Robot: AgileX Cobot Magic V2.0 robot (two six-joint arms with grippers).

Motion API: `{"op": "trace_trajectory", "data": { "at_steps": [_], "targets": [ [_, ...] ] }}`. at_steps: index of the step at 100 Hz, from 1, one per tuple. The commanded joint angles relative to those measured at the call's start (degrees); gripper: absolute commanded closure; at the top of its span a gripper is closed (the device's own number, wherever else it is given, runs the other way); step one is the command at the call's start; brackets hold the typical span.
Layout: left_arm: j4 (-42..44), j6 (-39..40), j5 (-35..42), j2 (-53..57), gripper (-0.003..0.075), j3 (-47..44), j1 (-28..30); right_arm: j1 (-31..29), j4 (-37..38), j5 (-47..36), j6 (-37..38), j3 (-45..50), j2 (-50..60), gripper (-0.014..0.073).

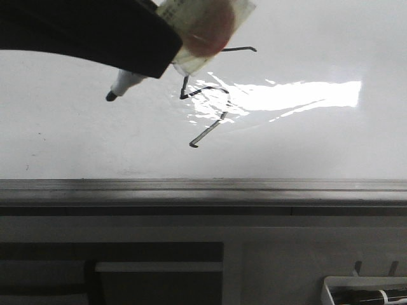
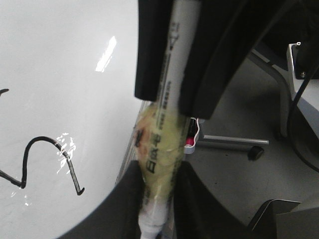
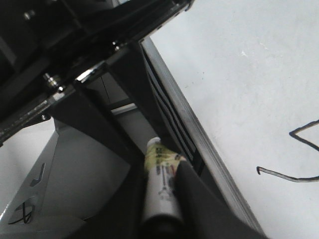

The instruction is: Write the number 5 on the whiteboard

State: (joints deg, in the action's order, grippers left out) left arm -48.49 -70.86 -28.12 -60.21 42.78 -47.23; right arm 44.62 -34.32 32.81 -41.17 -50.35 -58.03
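Note:
The whiteboard (image 1: 305,146) fills the upper front view, with glare at its middle. On it stands the number 5 (image 1: 206,95) in thin black angular strokes, its top bar partly hidden behind my left gripper (image 1: 168,60). That gripper is shut on a white marker pen (image 1: 127,84) wrapped in yellowish tape; the pen's black tip points down-left, just left of the digit. I cannot tell if the tip touches the board. In the left wrist view the pen (image 2: 162,149) runs between the fingers (image 2: 199,199), the digit (image 2: 50,159) beside them. My right gripper (image 3: 162,199) is shut on the same taped marker (image 3: 159,179).
A grey metal rail (image 1: 203,187) runs along the board's near edge, with the dark frame below it. A white tray (image 1: 362,289) holding a dark pen sits at the lower right. In the right wrist view the rail (image 3: 199,134) passes close beside the fingers.

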Motion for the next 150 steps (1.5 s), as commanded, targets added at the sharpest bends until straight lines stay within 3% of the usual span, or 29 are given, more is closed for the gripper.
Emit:
{"op": "trace_trajectory", "data": {
  "at_steps": [1, 11, 18, 37, 48, 67, 74, 81, 94, 110, 150],
  "targets": [
    [-2.8, 1.8, 2.8, 0.6, 0.0741, 1.8, -0.3, -0.2, -2.4, -3.9, -0.4, -1.9, 0.8, 0.0635],
    [-2.8, 1.8, 2.8, 0.6, 0.0741, 1.8, -0.3, -0.2, -2.4, -4.0, -1.3, -1.9, 0.8, 0.0628],
    [-3.2, 1.8, 2.8, 0.6, 0.0741, 1.8, -0.3, -0.2, -2.4, -4.9, -1.3, -1.9, 1.0, 0.0576],
    [-3.2, 7.6, 4.0, 0.6, 0.0741, 1.8, -0.3, -0.2, 2.0, -9.4, -1.3, -2.1, 2.7, 0.0246],
    [-2.9, 12.6, 6.6, 0.6, 0.0741, 1.8, -0.3, -0.2, 5.5, -11.9, -1.3, -2.1, 4.9, 0.017],
    [-2.9, 23.6, 15.0, 0.6, 0.0741, -0.4, -0.3, -2.4, 6.8, -13.7, -1.1, -2.1, 8.4, 0.0178],
    [-2.9, 27.2, 19.0, 0.6, 0.0741, -2.3, -0.3, -4.0, 6.8, -13.7, -0.2, -2.1, 9.6, 0.0225],
    [-3.6, 30.7, 24.2, 0.6, 0.0741, -4.2, -0.3, -5.7, 6.7, -13.6, 1.1, -2.1, 10.5, 0.0335],
    [-7.9, 32.1, 33.9, 0.6, 0.0741, -7.1, -0.3, -7.6, 6.7, -13.0, 2.2, -1.5, 11.5, 0.0666],
    [-9.2, 32.1, 41.1, 0.6, 0.0741, -8.1, -0.3, -7.8, 6.3, -11.0, 2.2, -0.2, 11.6, 0.0654],
    [-13.1, 32.1, 43.2, -5.4, 0.0741, -8.1, -0.3, -7.8, 2.7, -11.2, 2.2, 3.2, 11.7, 0.0655]
  ]
}}
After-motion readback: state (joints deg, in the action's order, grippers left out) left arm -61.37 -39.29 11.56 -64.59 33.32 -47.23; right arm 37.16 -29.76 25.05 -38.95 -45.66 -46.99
